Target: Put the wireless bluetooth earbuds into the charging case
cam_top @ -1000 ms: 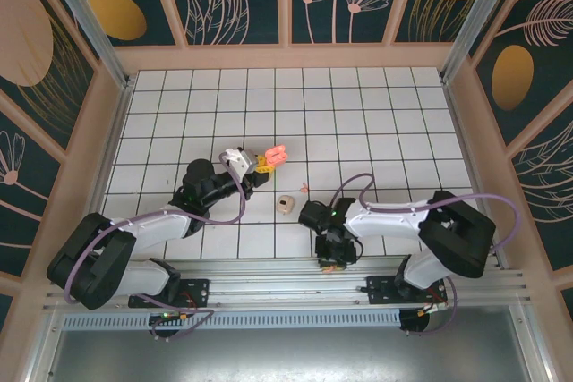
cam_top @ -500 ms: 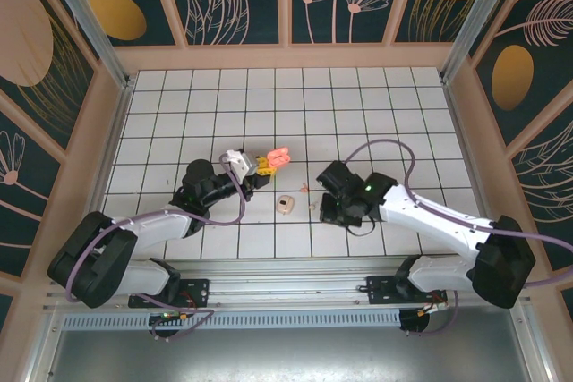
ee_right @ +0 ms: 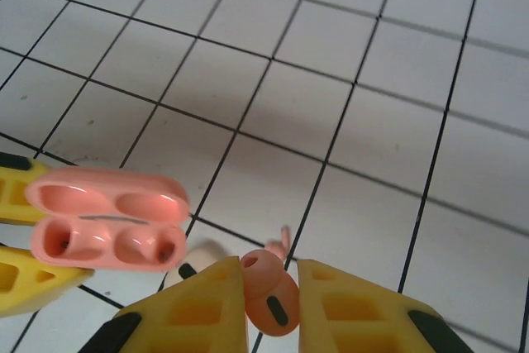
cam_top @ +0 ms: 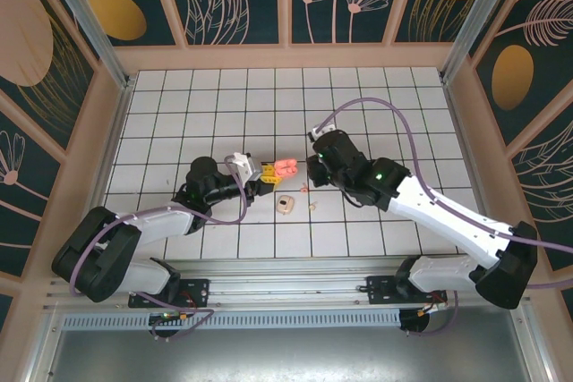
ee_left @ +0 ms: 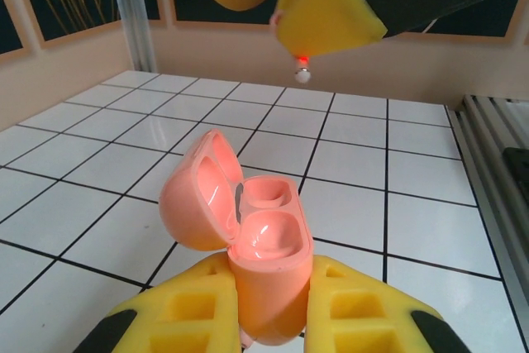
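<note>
My left gripper (ee_left: 271,277) is shut on the salmon-pink charging case (ee_left: 263,241), which stands upright with its lid hinged open to the left and both wells bare. From above, the case (cam_top: 285,168) hangs well above the tiles. My right gripper (ee_right: 273,277) is shut on a pink earbud (ee_right: 269,293). That gripper (cam_top: 314,165) hovers just right of the case, which lies at the left (ee_right: 107,217) in the right wrist view. The earbud's tip (ee_left: 302,69) pokes out under the right gripper's fingers (ee_left: 329,14), above and beyond the case.
A cream case (cam_top: 286,205) lies on the white tiles in front of the pink one. A second pink earbud (cam_top: 305,189) and a cream earbud (cam_top: 312,206) lie loose beside it. Wooden walls ring the floor, with free tiles at the back.
The right arm swung out from near its base, forward and left, until its gripper came beside the pink case. The left gripper and case shifted slightly right.
</note>
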